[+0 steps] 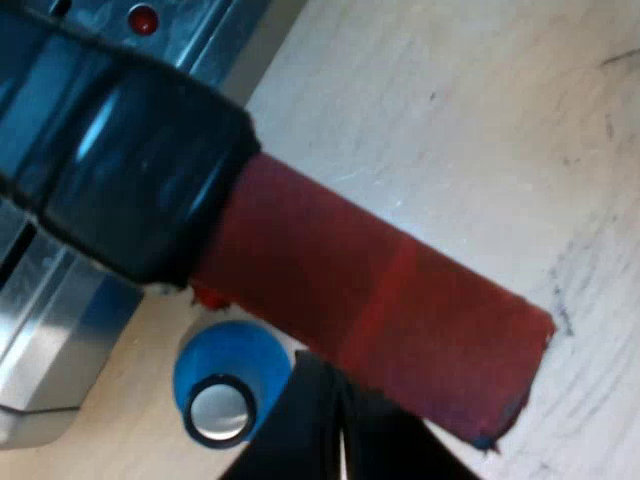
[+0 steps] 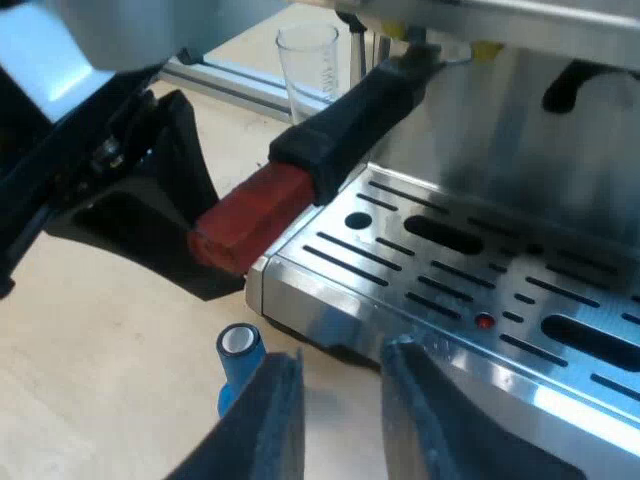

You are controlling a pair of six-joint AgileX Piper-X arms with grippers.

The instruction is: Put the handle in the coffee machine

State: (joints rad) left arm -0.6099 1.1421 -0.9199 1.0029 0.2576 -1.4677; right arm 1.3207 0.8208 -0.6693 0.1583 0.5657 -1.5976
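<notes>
Left wrist view: a dark handle [image 1: 120, 170] with a red end [image 1: 390, 320] lies close up, slanting from ten o'clock down to four o'clock. Its dark part crosses the edge of the coffee machine [image 1: 60, 330]. A blue tamper [image 1: 222, 385] with a shiny round end sits on the pale wooden table [image 1: 450, 120], at about eight o'clock from the red end. The left gripper [image 1: 335, 440] is just beside the red end, at six o'clock from it; whether it grips anything cannot be told.

Right wrist view: the handle [image 2: 355, 115] reaches out from the machine's front [image 2: 520, 130] over the slotted metal tray [image 2: 450, 270], pointing toward seven o'clock. The left gripper [image 2: 170, 220] is at the red end [image 2: 250, 220]. A clear glass [image 2: 308, 70] stands at eleven o'clock from the handle. The tamper [image 2: 240, 360] lies at six o'clock from the red end. The right gripper [image 2: 340, 420] hangs by the tray's front edge, fingers spread and empty.
</notes>
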